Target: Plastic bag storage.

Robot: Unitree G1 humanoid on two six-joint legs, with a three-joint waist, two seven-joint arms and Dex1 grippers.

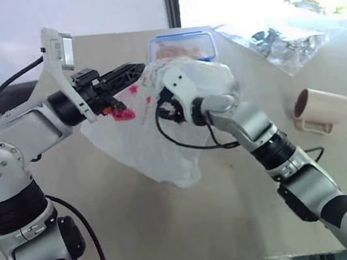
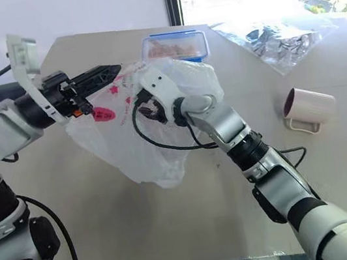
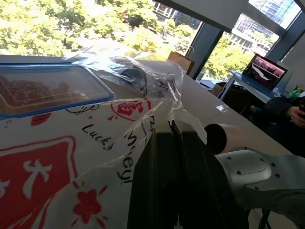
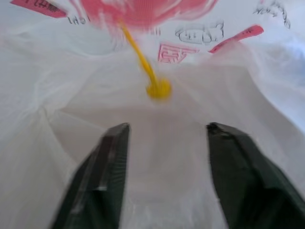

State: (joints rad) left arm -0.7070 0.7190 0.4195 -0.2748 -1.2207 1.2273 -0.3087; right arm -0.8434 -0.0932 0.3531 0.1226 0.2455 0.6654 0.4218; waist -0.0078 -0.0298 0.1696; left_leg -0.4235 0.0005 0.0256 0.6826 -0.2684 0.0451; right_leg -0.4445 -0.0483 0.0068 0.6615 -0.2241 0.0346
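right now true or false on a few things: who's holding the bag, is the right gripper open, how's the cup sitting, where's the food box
1. The left gripper is shut on the plastic bag and holds it up off the table. True.
2. The right gripper is shut on the bag. False: its fingers stand apart, with the bag's film in front of them.
3. The pink cup stands upright. False: it lies on its side, mouth toward the bag.
4. The blue-lidded food box lies at the far edge of the table, behind the bag. True.
5. The clear shiny wrapper is inside the food box. False: it lies on the table to the right of the box.
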